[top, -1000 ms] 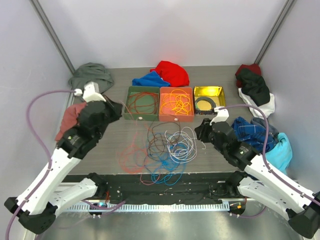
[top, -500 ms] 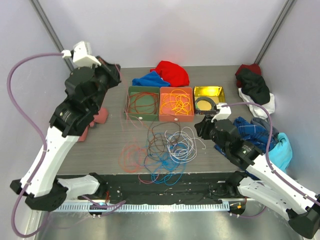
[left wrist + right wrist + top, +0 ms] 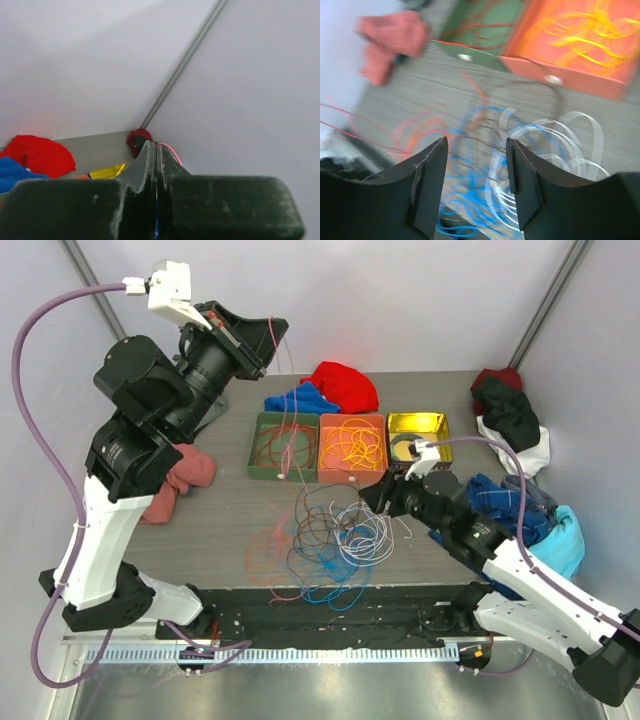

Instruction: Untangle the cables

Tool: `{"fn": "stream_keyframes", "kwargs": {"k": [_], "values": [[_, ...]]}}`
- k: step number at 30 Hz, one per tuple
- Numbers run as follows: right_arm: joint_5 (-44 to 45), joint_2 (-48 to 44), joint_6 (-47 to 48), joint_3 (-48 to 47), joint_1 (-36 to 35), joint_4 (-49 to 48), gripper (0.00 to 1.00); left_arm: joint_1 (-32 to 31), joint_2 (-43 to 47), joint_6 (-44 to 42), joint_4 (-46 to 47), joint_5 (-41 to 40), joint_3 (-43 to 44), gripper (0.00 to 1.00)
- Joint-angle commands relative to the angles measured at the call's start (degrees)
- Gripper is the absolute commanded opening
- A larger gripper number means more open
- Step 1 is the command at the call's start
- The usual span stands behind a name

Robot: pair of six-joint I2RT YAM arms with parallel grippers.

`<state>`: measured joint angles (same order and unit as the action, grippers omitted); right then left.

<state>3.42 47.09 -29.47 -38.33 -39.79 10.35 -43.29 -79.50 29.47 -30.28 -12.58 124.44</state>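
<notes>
One red cable [image 3: 169, 149] is clamped in the left end effector [image 3: 270, 338], high at 11 o'clock, hanging down to the cables [image 3: 330, 535] heaped on the worktop [image 3: 210, 520]. Right end effector [image 3: 385, 502], jaws wide, is nearer; heap at its 8 o'clock.

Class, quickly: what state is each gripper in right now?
Left gripper: shut on a red cable.
Right gripper: open, holding nothing.

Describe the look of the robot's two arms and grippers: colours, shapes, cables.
The left arm and right arm both have white link shells, black joints and a trailing purple hose. The left gripper and right gripper have dark, tapering fingers.
</notes>
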Motion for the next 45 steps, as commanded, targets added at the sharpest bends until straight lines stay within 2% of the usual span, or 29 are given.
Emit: {"fn": "stream_keyframes", "kwargs": {"k": [1,5,6,12,16,22,27,34,45], "values": [[-13.1,2.9,-3.9,-0.9,-1.0,-15.3,0.59,-0.4,0.1,0.1,1.2,8.5,-0.1,0.00],[-15.5,6.5,-4.1,-2.6,-4.3,-20.5,0.59,-0.7,0.2,0.6,1.0,9.7,0.6,0.00],[-15.1,8.0,-2.6,-3.1,-7.3,-20.6,0.60,-0.7,0.4,0.5,0.8,9.3,0.6,0.00],[-10.3,15.8,1.6,-5.7,-18.0,-13.7,0.60,-0.7,0.7,-0.2,0.3,8.4,0.8,0.00],[-7.5,18.3,-0.1,-1.7,-22.8,-16.5,0.60,-0.7,1.6,-0.8,0.0,7.4,-0.4,0.00],[-1.6,24.4,0.4,-0.8,-23.9,-19.0,0.61,-0.7,3.2,-0.7,1.1,7.1,-3.2,0.00],[0.0,27.9,-0.8,-1.5,-23.8,-23.3,0.68,-0.7,4.0,-0.7,0.9,7.1,-3.5,0.00],[-1.0,28.2,-2.3,1.4,-24.5,-35.2,0.72,-0.7,5.2,-1.0,0.2,6.7,-4.7,0.00],[-2.1,36.2,-1.6,-5.0,-24.5,-40.9,0.70,-0.7,6.2,-0.8,-0.4,6.9,-5.2,0.00]]}}
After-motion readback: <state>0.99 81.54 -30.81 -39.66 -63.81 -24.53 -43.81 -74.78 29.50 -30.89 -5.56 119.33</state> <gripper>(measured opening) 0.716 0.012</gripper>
